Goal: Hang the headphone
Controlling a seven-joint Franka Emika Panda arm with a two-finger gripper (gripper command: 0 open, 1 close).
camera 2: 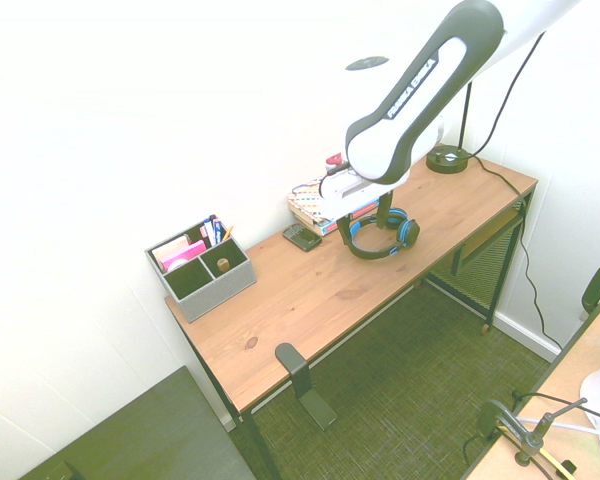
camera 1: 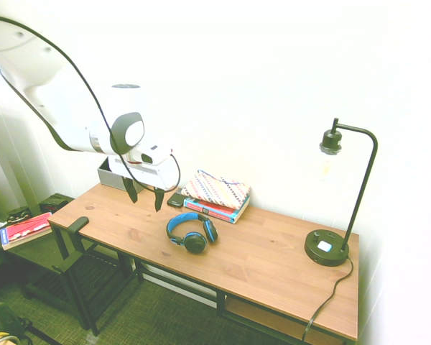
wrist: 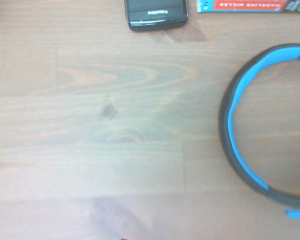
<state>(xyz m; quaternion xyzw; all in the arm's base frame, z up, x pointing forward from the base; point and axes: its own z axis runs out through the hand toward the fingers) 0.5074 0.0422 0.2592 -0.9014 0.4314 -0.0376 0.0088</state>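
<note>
The pincer [camera 1: 145, 195] is seen spread wide, pointed straight down above the wooden worktop [camera 1: 273, 266]; nothing is gripped or touched by it. The headphone [camera 1: 192, 231] is found lying flat on the worktop, just to the right of the pincer, near a stack of books [camera 1: 217, 195] and a dark phone [wrist: 156, 14].
</note>
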